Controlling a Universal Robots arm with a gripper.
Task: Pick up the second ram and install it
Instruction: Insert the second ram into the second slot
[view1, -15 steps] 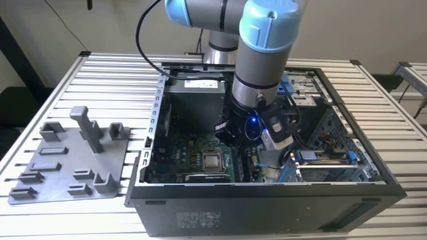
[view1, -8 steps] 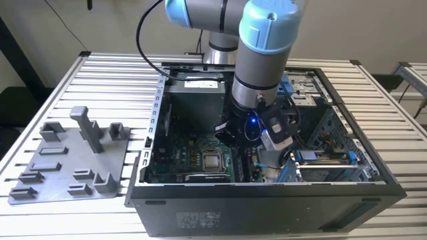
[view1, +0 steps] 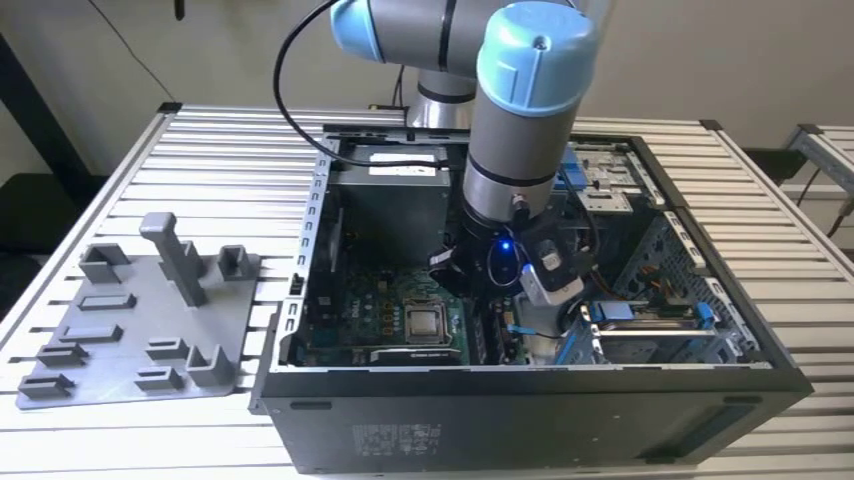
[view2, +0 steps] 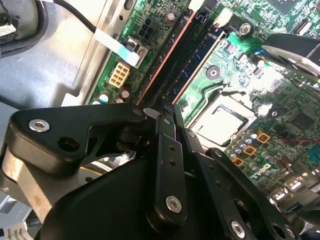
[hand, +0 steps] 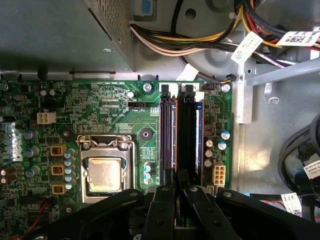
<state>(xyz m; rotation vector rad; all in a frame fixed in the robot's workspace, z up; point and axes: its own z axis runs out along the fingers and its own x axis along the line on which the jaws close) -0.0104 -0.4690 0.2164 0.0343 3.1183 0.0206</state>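
My arm reaches down into the open computer case. In the first wrist view my gripper hangs over the near end of the two memory slots. The second ram, a long dark stick seen edge-on, runs along the slot farther from the processor socket and passes beside my fingers. They stand close together with no ram between them. I cannot tell how deep it sits in the slot. In the second wrist view the black fingertips meet right at the end of the slots.
A grey plastic tray with upright posts lies on the slatted table at the exterior view's left. The motherboard shows a bare processor in its socket. A bundle of cables and the metal power supply box border it.
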